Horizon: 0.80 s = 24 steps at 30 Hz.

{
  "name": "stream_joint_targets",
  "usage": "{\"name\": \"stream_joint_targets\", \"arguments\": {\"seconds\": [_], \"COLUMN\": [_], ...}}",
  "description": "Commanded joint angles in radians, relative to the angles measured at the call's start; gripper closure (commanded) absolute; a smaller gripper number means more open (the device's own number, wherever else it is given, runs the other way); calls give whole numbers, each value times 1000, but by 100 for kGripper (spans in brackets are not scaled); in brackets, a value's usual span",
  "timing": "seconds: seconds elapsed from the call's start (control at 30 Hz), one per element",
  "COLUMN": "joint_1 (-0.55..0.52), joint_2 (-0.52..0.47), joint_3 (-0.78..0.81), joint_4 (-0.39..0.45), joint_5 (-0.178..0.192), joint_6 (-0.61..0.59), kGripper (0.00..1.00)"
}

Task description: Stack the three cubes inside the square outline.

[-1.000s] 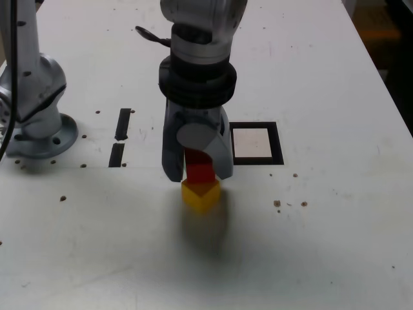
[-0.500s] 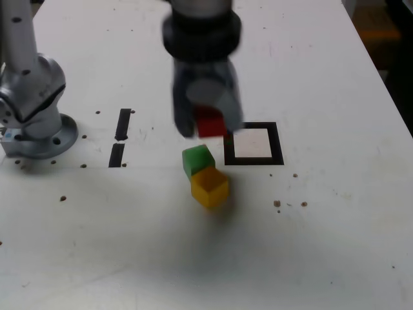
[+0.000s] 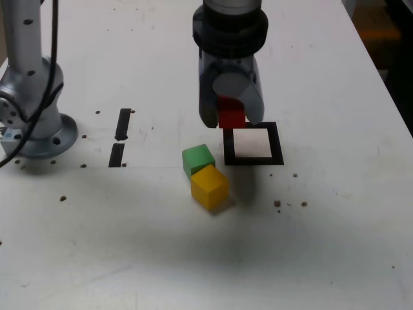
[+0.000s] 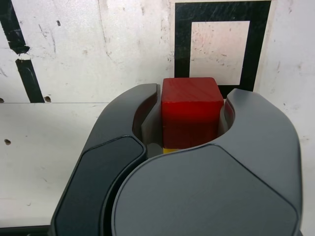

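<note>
My gripper (image 3: 230,119) is shut on the red cube (image 3: 231,115) and holds it in the air, just off the near-left part of the square outline (image 3: 253,144) as the exterior view shows it. In the wrist view the red cube (image 4: 190,111) sits between the two dark fingers (image 4: 142,105), with the square outline (image 4: 221,44) beyond it. The green cube (image 3: 197,158) and the yellow cube (image 3: 208,185) rest on the table, touching each other, to the exterior view's left of the outline. A sliver of yellow (image 4: 170,150) shows under the red cube.
Two short black tape strips (image 3: 120,136) lie on the white table to the exterior view's left. The arm's grey base (image 3: 35,123) stands at the far left. Small dark specks (image 3: 277,203) dot the table near the outline.
The gripper has lifted the red cube off the other cubes and carried it up and to the exterior view's right, toward the outline. The green cube came into view beside the yellow one.
</note>
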Motion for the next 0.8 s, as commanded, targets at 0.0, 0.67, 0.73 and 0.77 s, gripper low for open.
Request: {"name": "stream_joint_targets", "arguments": {"seconds": [0.0, 0.67, 0.73, 0.77], "joint_1": [2, 40, 43, 45], "joint_2": [27, 141, 141, 142], "joint_3": [-5, 40, 44, 48], "joint_4": [-17, -116, -126, -132], "joint_5": [-7, 1, 5, 7], "joint_6": [3, 25, 27, 27], "kGripper": [79, 78, 78, 78]}}
